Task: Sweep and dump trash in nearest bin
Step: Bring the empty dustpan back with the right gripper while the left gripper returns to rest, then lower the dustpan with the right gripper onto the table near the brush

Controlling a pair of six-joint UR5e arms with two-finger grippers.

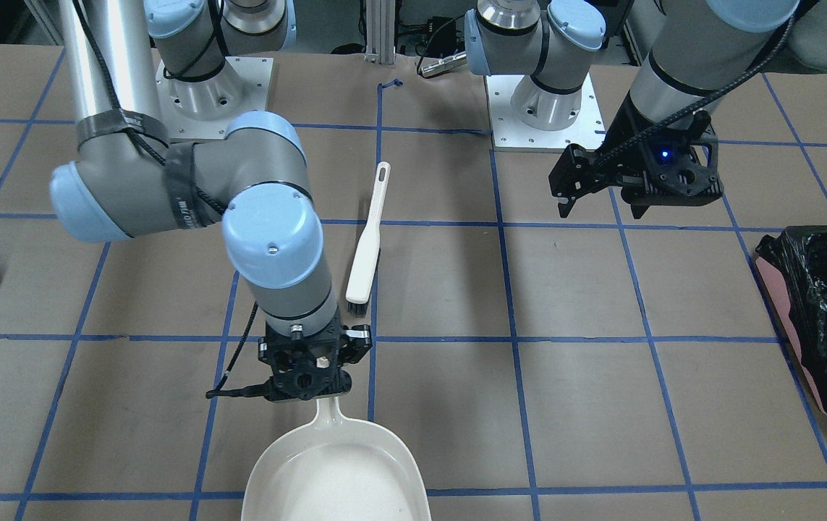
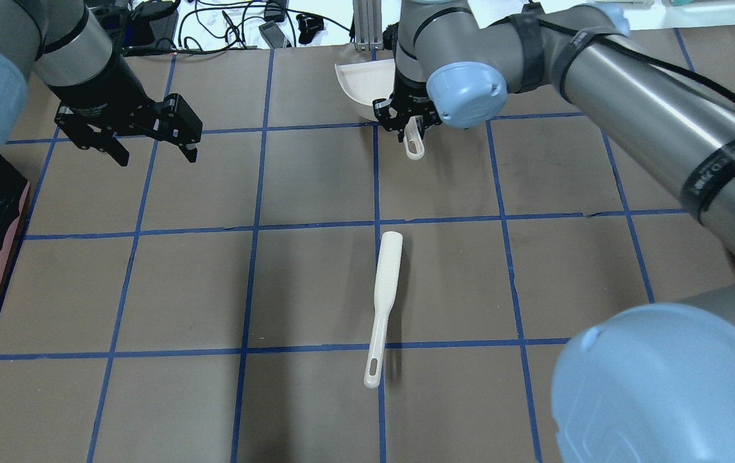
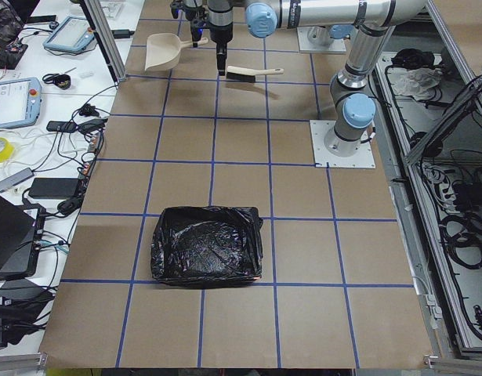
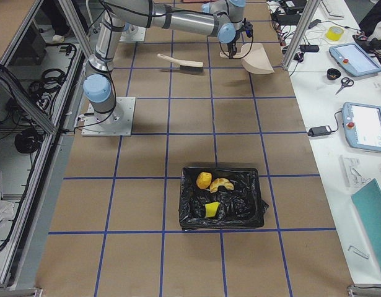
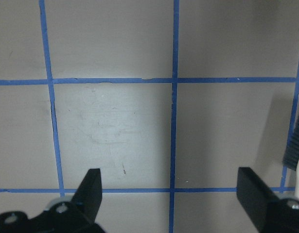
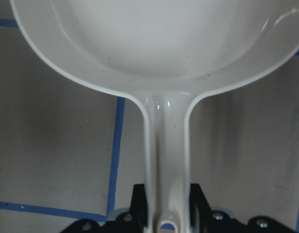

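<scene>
My right gripper [image 1: 310, 383] is shut on the handle of the white dustpan [image 1: 337, 470], at the table's far edge; the pan [image 6: 154, 39] looks empty. The trash lies in the bin [image 4: 252, 185] at the table's left end: an orange ball [image 4: 204, 180], a pale rind slice [image 4: 222, 184] and a yellow chunk [image 4: 212, 210] on its black liner. The white brush [image 2: 385, 289] lies flat mid-table, untouched. My left gripper [image 2: 156, 154] hovers open and empty over bare table, well left of the brush.
A pink bin [image 1: 782, 304] lined with a black bag stands at the table's left end. Blue tape lines grid the brown tabletop [image 2: 316, 193]. Both arm bases [image 1: 558, 108] are bolted along the robot's side. Tablets and cables lie beyond the far edge.
</scene>
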